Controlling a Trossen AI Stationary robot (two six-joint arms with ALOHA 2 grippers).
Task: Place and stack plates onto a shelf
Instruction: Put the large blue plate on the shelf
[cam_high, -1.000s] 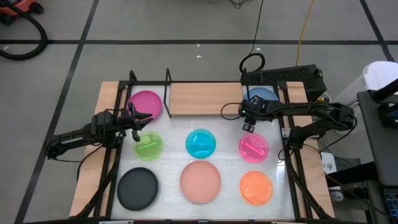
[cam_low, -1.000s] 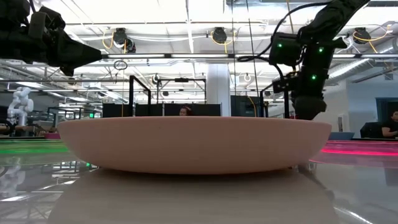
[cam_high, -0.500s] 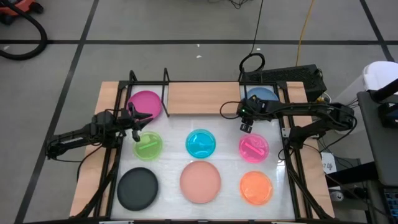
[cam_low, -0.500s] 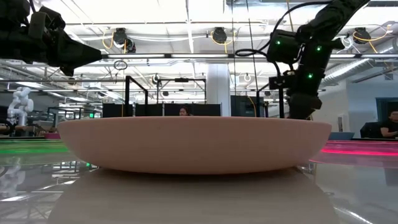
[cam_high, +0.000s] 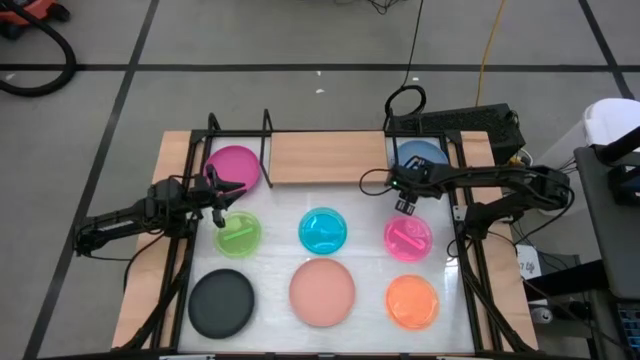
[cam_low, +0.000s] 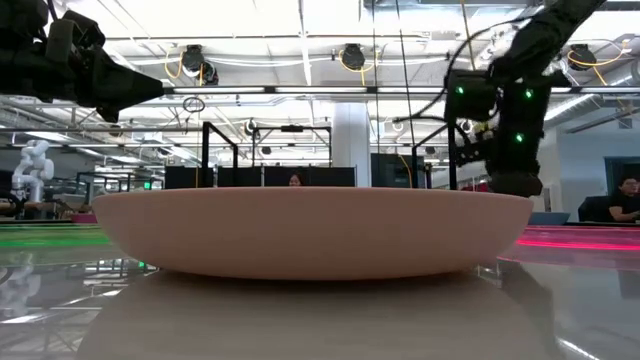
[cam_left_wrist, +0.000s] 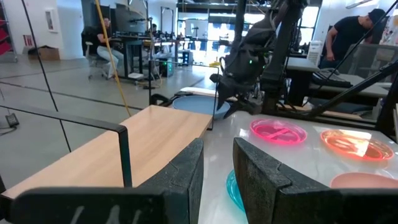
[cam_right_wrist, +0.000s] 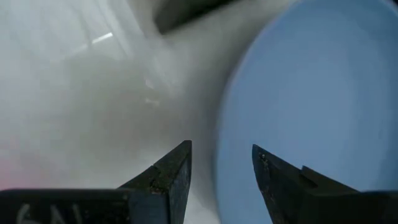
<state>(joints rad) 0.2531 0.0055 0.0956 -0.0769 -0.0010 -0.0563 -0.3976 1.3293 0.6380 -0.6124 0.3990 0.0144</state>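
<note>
The blue plate lies at the far right of the table, beside the shelf, a light-wood board in black uprights. My right gripper tilts down at that plate's near-left edge. In the right wrist view the right gripper is open, and the blue plate's rim runs between its fingertips. I cannot tell whether they touch it. The magenta plate lies at the shelf's left end. My left gripper hovers level beside it, open by a narrow gap with nothing in it.
Six plates lie on the white top: green, cyan and pink in the middle row, black, salmon and orange in the near row. A black frame borders the table.
My right gripper has swung slightly toward the table's left edge, then back toward the right and near edges. It has sunk a little toward the blue plate and stayed open. My left arm has kept still, and no plate has moved.
</note>
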